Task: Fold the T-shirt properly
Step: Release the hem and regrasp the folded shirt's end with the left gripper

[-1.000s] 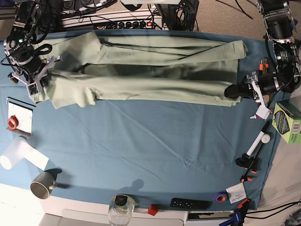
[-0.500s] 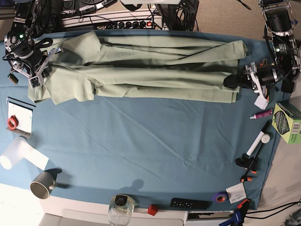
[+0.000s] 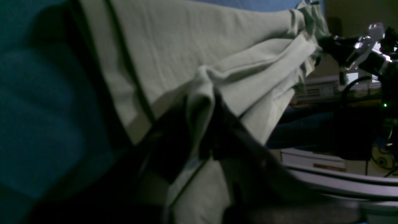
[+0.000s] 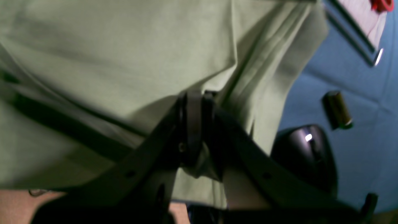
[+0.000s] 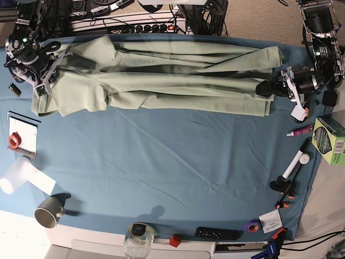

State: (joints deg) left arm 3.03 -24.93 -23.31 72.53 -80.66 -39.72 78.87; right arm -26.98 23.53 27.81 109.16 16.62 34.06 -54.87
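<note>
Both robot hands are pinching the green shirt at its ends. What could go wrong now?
The left gripper pinches only a thin bunched fold of the T-shirt, so the cloth might slip out. The right gripper grips a thinner bunch, and uneven pulling between the two ends could leave the fold crooked. Creases run along the shirt's length and might get pressed in if the fold is laid down this way.

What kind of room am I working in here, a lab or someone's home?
Most likely a lab bench: a power strip with tangled cables sits behind the table cloth, and clamps and tape rolls line its edge.
</note>
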